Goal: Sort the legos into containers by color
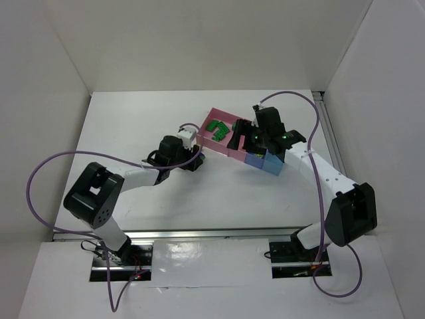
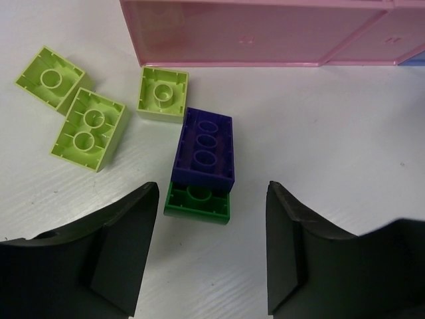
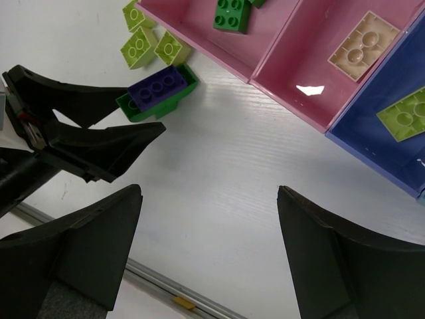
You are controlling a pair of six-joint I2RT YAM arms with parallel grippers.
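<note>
Fingers point(image 2: 126, 246) of left gripper point(image 2: 211, 256) standing wide open, empty, lining up on purple brick point(image 2: 204, 147) sitting atop green brick point(image 2: 198, 203) on desk point(image 2: 319, 153), just beside pink tray point(image 2: 265, 33); right gripper point(image 3: 209, 256) also hanging open, empty. Judging: pick beginning; next move calling for descending, then closing

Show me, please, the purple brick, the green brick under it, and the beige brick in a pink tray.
purple brick point(image 2: 204, 147): left wrist view, middle ring of its upper face.
green brick point(image 2: 198, 207): left wrist view, its uncovered near edge.
beige brick point(image 3: 364, 45): right wrist view, centre of its upper face.
</note>
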